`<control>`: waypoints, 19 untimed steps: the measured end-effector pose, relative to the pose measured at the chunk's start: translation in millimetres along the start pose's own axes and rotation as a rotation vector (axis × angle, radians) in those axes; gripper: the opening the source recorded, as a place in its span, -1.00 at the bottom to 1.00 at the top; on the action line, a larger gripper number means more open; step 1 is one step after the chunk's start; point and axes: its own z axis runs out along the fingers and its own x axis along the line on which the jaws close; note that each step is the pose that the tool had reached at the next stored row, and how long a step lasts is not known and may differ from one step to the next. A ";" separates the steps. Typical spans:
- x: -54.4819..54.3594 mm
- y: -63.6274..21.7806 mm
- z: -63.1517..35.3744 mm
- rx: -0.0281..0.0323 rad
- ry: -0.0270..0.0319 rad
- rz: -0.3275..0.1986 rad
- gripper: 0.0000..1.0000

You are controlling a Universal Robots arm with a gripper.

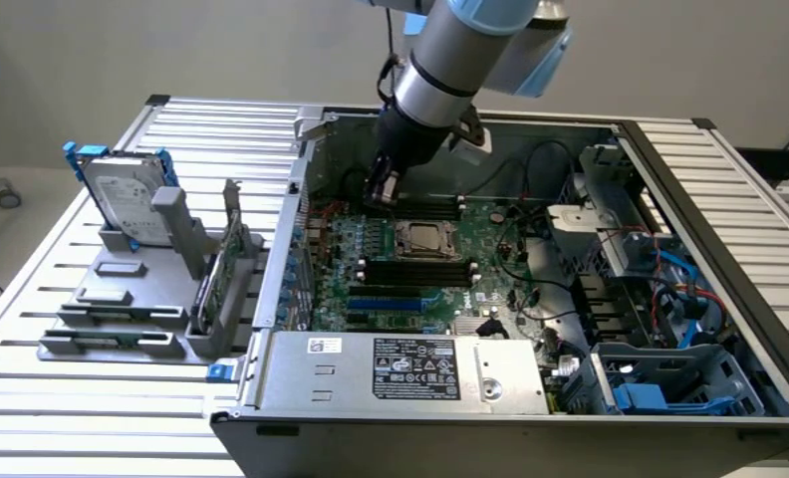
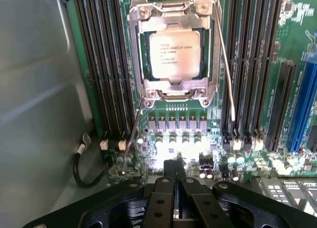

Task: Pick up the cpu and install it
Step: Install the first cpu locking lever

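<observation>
A robotics lab: open computer case (image 1: 368, 443) on slatted aluminium table (image 1: 49, 408).

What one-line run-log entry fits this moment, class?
tool: shut, empty | cpu: in socket frame | tool over motherboard, apart from cpu

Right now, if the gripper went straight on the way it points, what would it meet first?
Probably the motherboard: the gripper, jaws shut, points at the small parts beside the socket, not at the cpu seated in it. Depth is unclear.
</observation>
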 end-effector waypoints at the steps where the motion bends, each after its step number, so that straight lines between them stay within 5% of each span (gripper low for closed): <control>1: -0.1 -1.5 0.1 -0.0004 0.0030 0.003 -0.79; 10: -0.6 -8.7 1.3 -0.0061 0.0380 0.064 -0.79; 19: -0.8 -11.0 2.1 -0.0136 0.0836 0.143 -0.79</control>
